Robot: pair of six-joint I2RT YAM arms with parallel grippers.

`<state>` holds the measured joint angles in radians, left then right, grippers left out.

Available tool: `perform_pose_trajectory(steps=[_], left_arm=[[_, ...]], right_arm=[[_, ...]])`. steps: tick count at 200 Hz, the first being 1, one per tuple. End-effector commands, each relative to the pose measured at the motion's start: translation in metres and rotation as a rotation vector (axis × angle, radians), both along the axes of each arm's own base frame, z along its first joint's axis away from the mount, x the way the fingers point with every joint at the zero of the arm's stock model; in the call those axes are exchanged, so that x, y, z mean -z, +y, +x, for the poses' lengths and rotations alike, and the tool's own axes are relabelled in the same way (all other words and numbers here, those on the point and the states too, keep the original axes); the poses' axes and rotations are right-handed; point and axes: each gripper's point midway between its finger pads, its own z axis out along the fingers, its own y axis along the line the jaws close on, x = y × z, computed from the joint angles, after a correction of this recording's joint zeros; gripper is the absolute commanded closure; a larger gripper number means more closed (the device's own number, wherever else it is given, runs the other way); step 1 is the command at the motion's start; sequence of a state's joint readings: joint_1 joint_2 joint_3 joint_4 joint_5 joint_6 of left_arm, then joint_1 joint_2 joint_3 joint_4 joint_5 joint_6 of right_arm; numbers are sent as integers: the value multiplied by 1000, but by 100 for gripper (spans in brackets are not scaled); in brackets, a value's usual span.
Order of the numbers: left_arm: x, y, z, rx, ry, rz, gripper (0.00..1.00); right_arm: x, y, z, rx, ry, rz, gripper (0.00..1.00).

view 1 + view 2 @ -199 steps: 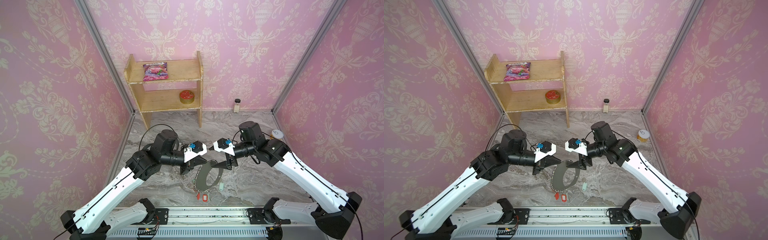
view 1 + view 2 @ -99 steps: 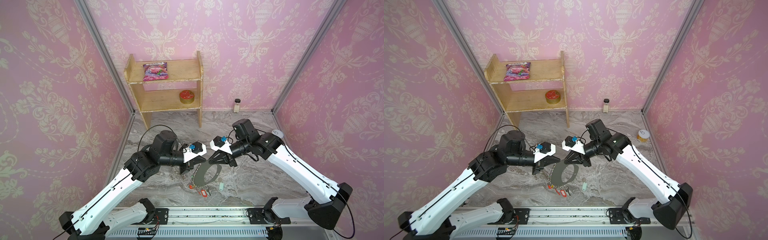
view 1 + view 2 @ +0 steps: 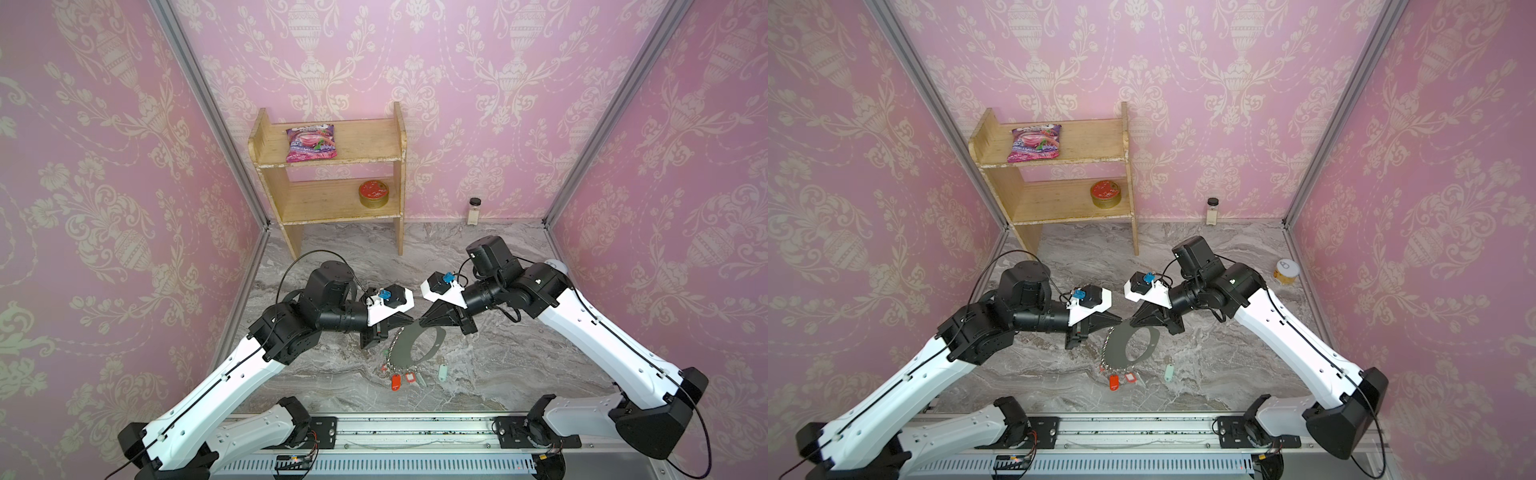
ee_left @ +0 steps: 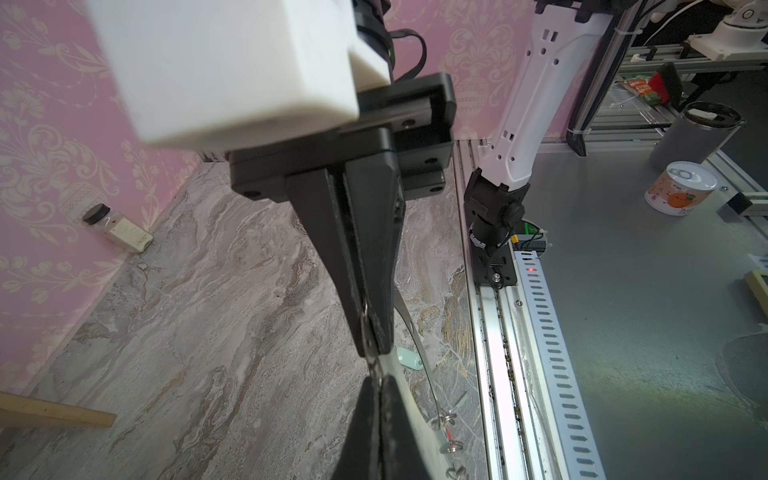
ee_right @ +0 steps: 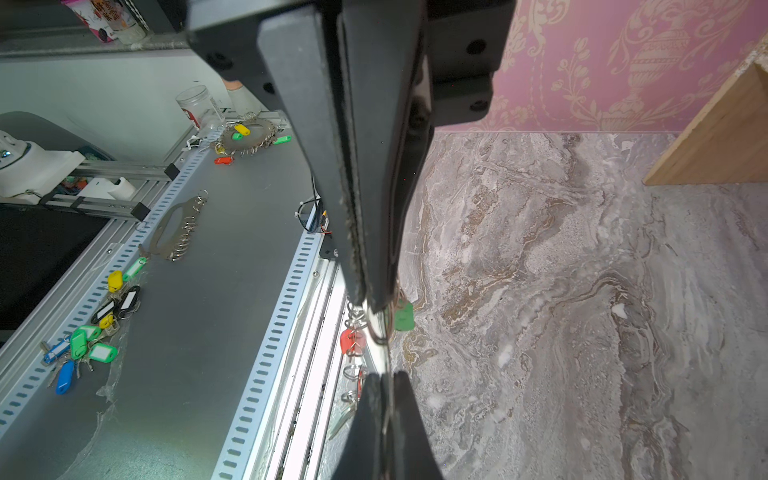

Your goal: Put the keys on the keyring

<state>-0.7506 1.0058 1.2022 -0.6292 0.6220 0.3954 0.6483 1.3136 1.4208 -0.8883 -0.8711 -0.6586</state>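
The keyring (image 3: pixel 400 356) (image 3: pixel 1115 354), a flat grey hoop with small loops and red tags (image 3: pixel 395 382) along its lower rim, is tilted over the marble floor in both top views. My left gripper (image 3: pixel 411 319) (image 4: pixel 379 380) is shut on its upper edge. My right gripper (image 3: pixel 422 321) (image 5: pixel 385 376) meets it tip to tip and is shut on the same edge. The keys, with their mint-green tag (image 3: pixel 444 371) (image 3: pixel 1168 371) (image 4: pixel 409 358), lie loose on the floor just right of the hoop, touched by neither gripper.
A wooden shelf (image 3: pixel 328 183) at the back holds a candy bag (image 3: pixel 311 143) and a red tin (image 3: pixel 374 193). A small bottle (image 3: pixel 473 210) stands by the back wall and a can (image 3: pixel 1286 272) by the right wall. Spare rings and tagged keys (image 5: pixel 87 345) lie outside the cell.
My right gripper swung left from the hoop's side to its upper edge and shut there. The hoop has stayed at about the same height. The left gripper kept its hold.
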Motion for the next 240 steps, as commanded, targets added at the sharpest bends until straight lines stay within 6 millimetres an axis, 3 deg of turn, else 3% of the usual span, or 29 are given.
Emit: perform_pose_trajectory(steps=[1,49,94,129,149,196,240], left_arm=[[-10,1,-8,22,16,-10,93],[-10,1,-9,28,32,5,83],[-7,0,-8,28,45,14,83],[-3,3,-7,1,26,30,60],[3,5,-2,-41,-27,64,55],[9,-2,3,-75,-136,113,49],[18,-14,8,-82,-157,152,51]], right_arm=[[-2,-8,-1,9,-39,-36,100],[-2,-9,-2,7,-64,-55,100],[-5,-10,-2,6,-77,-52,100],[-7,-10,0,23,-86,-56,100],[-9,-10,0,20,-87,-47,100],[-9,-10,-1,20,-80,-46,100],[-10,-10,-3,17,-81,-41,100]])
